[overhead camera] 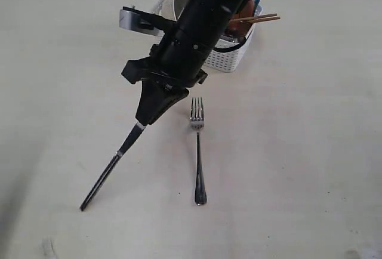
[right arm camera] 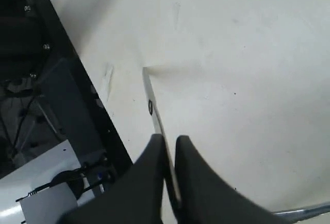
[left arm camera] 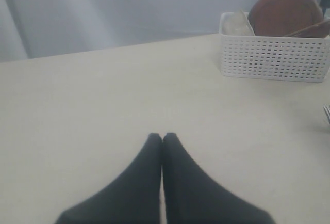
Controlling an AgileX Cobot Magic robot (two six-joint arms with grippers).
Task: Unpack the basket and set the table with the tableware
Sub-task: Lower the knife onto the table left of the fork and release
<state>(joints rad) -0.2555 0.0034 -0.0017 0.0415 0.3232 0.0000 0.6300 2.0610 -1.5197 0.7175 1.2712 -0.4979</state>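
Observation:
My right gripper (overhead camera: 144, 120) reaches over the table (overhead camera: 298, 151) and is shut on one end of the steel knife (overhead camera: 112, 168). The knife slants down to the left with its far tip on the tabletop. In the right wrist view the knife (right arm camera: 153, 105) runs out from between the fingertips of the right gripper (right arm camera: 170, 140), which stand slightly apart. The steel fork (overhead camera: 199, 157) lies flat just right of it, tines toward the basket (overhead camera: 230, 56). The basket holds a pale bowl (overhead camera: 176, 2), brown chopsticks (overhead camera: 262, 17) and a reddish-brown plate (left arm camera: 286, 12). My left gripper (left arm camera: 162, 137) is shut and empty over bare table.
The table's edge (right arm camera: 90, 87) runs close to the knife's tip, with dark equipment (right arm camera: 36, 79) below it. The fork's handle (right arm camera: 304, 212) shows at the corner of the right wrist view. The basket (left arm camera: 273, 56) stands at the far side, by a grey wall (left arm camera: 154, 7).

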